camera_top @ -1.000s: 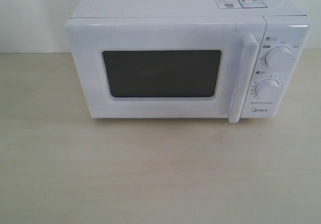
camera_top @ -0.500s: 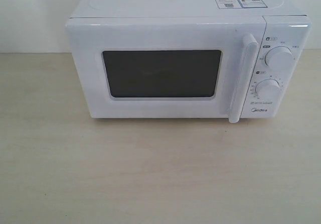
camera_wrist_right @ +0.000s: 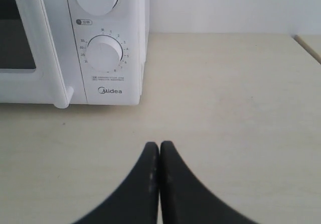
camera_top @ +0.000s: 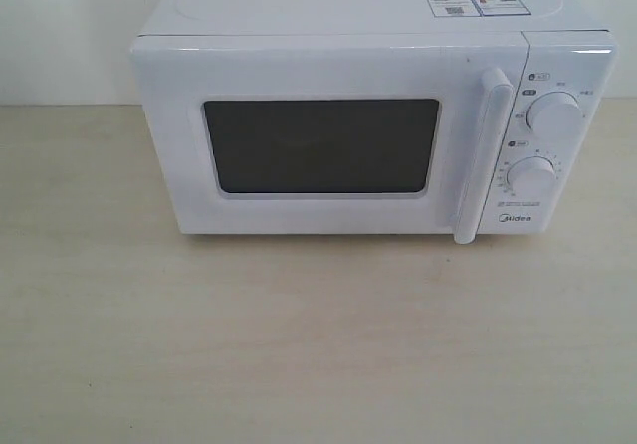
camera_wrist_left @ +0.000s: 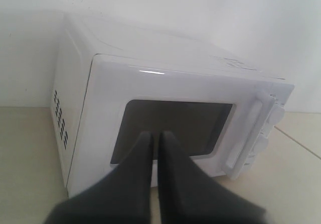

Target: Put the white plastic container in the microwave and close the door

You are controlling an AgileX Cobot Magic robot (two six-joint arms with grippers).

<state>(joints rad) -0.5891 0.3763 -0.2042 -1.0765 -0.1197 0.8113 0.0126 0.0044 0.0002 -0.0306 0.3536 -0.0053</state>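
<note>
The white microwave [camera_top: 368, 56] stands at the back of the table with its door [camera_top: 179, 165] closed flat against the body; the dark window [camera_top: 320, 145] and the long vertical handle [camera_top: 480, 155] face me. The white plastic container shows in no view. My left gripper [camera_wrist_left: 156, 133] is shut and empty, well back from the door's window [camera_wrist_left: 175, 123], off the microwave's front left. My right gripper [camera_wrist_right: 159, 144] is shut and empty over bare table, in front of and to the right of the dial panel [camera_wrist_right: 104, 53]. Neither gripper appears in the exterior view.
Pale wooden table [camera_top: 318, 344] spreads in front of the microwave. Two round dials [camera_top: 553, 115] sit on its right panel. A white wall [camera_top: 60, 26] runs behind. A table edge or seam [camera_wrist_right: 307, 47] shows at the far right in the right wrist view.
</note>
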